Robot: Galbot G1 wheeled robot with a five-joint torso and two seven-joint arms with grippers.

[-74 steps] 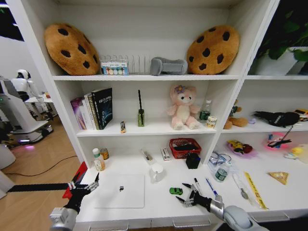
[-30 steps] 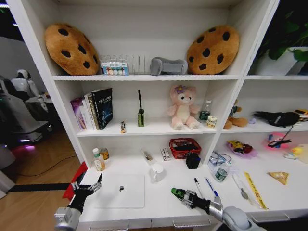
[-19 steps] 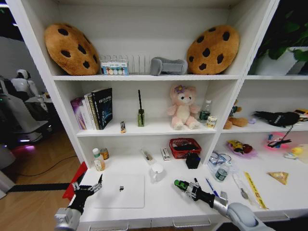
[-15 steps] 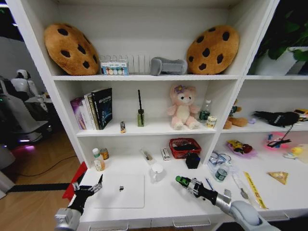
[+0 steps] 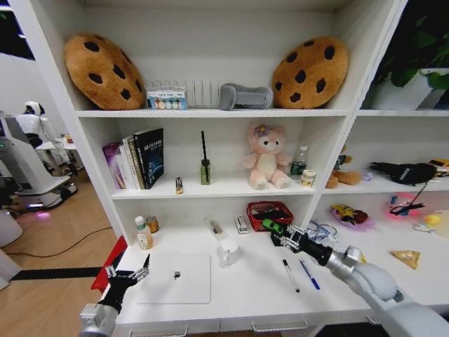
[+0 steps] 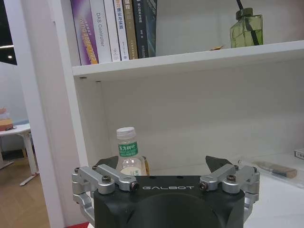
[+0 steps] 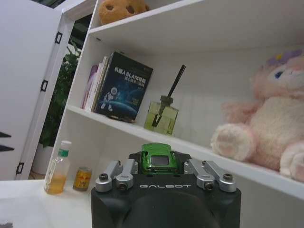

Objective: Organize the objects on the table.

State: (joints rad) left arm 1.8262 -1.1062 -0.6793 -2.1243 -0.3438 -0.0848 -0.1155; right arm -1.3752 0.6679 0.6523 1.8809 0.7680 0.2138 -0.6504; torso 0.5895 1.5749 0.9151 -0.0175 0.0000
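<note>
Long white table (image 5: 245, 298) with a flat top and metal drawer handles along its front edge, set under white shelves. Slim silver laptop (image 5: 175, 278), lid closed, lying flat on the table's left part. Black pen (image 5: 288, 271) and blue pen (image 5: 306, 274) lying side by side on the tabletop right of centre, close but apart. Small clear bottle with a green label (image 6: 128, 154), half full of amber liquid, standing upright at the back left of the table, with a small orange can (image 7: 83, 178) just beside it.

Tiny glossy green toy car (image 5: 273, 226) with dark windows, lifted clear of the tabletop, up in front of the red wire basket (image 5: 265, 210) on the table's back edge, roof and rear window facing the right wrist camera.

Right gripper (image 5: 278, 231) reached forward over the table, jaws clenched on the green toy car, fingers (image 7: 120, 175) pressed against both its sides.

Left gripper (image 5: 130, 269) low at the table's left front corner, beside the laptop, jaws spread wide, fingertips (image 6: 108, 161) grasping nothing.
</note>
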